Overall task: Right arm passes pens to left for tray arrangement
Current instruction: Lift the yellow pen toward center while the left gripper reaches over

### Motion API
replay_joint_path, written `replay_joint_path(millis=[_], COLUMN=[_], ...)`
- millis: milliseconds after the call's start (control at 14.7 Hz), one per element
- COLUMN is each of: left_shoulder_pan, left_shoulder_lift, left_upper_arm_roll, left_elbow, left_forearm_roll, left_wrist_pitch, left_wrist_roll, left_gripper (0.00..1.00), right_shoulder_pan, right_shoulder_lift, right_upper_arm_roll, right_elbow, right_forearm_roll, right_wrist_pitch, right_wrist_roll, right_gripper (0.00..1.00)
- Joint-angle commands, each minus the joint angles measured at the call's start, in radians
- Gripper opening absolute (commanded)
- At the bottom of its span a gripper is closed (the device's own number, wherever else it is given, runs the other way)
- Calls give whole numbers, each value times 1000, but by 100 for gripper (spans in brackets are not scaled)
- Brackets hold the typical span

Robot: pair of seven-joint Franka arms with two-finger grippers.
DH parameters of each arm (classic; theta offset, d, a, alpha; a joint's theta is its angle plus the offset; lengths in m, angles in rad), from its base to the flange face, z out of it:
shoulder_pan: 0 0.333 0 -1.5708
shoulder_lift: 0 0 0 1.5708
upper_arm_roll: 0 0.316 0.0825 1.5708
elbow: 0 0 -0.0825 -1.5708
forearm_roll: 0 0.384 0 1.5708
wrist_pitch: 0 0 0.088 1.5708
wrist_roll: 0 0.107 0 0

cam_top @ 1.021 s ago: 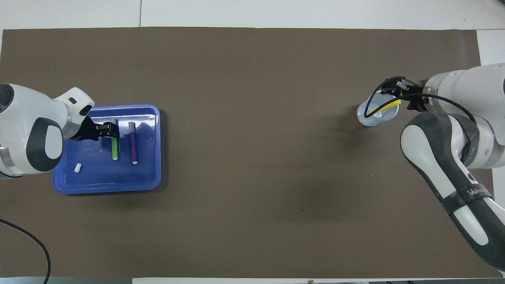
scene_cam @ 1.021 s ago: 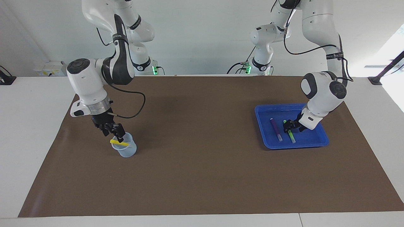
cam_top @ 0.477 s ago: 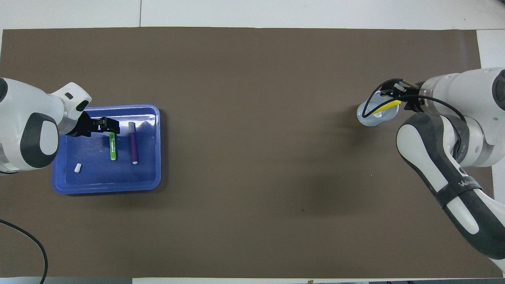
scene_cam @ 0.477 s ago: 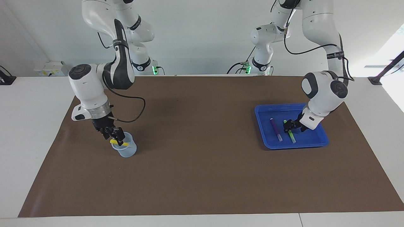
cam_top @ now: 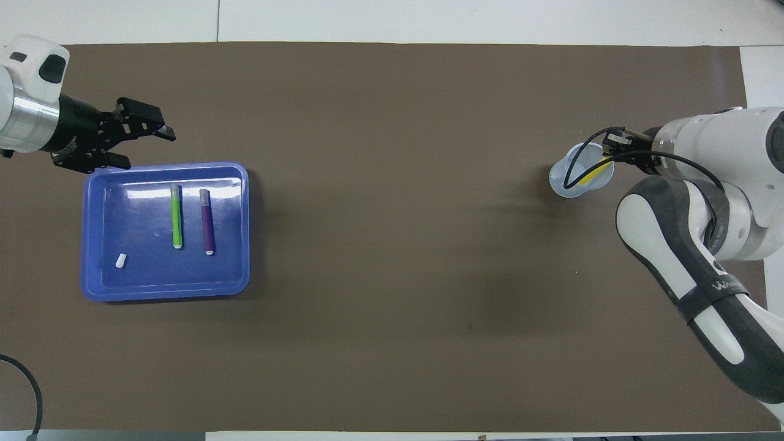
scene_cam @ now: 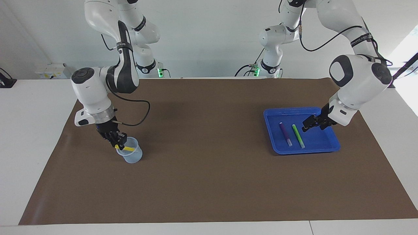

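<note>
Brown mat (scene_cam: 209,182): right gripper (scene_cam: 118,141) (clamped) grips yellow pen (scene_cam: 128,148).

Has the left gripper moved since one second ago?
Yes. The left gripper has risen off the green pen and drawn back toward the blue tray's rim at the left arm's end.

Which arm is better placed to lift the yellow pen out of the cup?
Right. Its claw is already shut on the yellow pen at the cup; the left claw hangs open over the tray, away from it.
</note>
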Motion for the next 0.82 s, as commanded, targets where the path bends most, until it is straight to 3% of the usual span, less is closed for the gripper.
replay_joint_path(millis=[0, 408, 749], left_shoulder_pan=[-4, -4, -24], left_shoulder_lift=[-62, -127, -138], left_upper_arm_roll=[-15, -58, -71], left_elbow=[-1, 0, -9], left_forearm_roll=[-56, -219, -291], left_wrist_pitch=[-23, -8, 70], left_wrist_roll=[-169, -626, -941], left_gripper=[100, 100, 100], right_shoulder_pan=[4, 6, 6], right_shoulder_lift=[-3, -90, -130], right_upper_arm_roll=[-4, 14, 66], right_elbow=[-4, 53, 260], right_forearm_roll=[-7, 3, 11], right_wrist_pitch=[14, -52, -337], right_wrist_roll=[-17, -7, 96], right_gripper=[0, 0, 0])
